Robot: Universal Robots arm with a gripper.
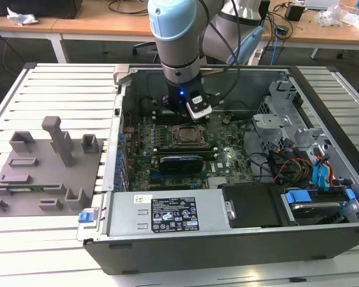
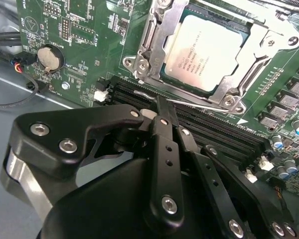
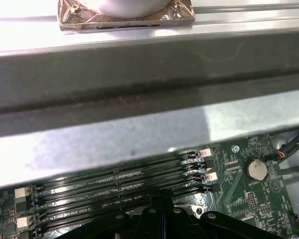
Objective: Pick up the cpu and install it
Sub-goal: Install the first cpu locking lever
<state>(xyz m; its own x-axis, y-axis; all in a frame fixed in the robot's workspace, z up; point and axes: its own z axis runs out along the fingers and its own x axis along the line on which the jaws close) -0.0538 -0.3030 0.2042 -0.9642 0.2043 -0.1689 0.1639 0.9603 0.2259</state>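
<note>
The cpu (image 2: 206, 53) lies flat in its socket on the green motherboard (image 2: 84, 50), its silver top showing inside the open metal frame (image 2: 139, 62). In the exterior view the cpu (image 1: 188, 136) sits in the middle of the board inside the computer case. My gripper (image 2: 161, 108) hovers just beside the socket's edge, over the memory slots (image 2: 224, 134), with its black fingers pressed together and nothing between them. Its tip is next to the thin metal socket lever (image 2: 199, 103). In the exterior view my gripper (image 1: 190, 119) hangs right behind the socket.
A grey tray (image 1: 45, 173) with grey plastic blocks lies at the exterior view's left of the case. Case walls (image 3: 139, 84), a power supply (image 1: 170, 215), drive cages (image 1: 287, 119) and cables (image 1: 287, 164) surround the board. A coin battery (image 2: 49, 57) sits near the slots.
</note>
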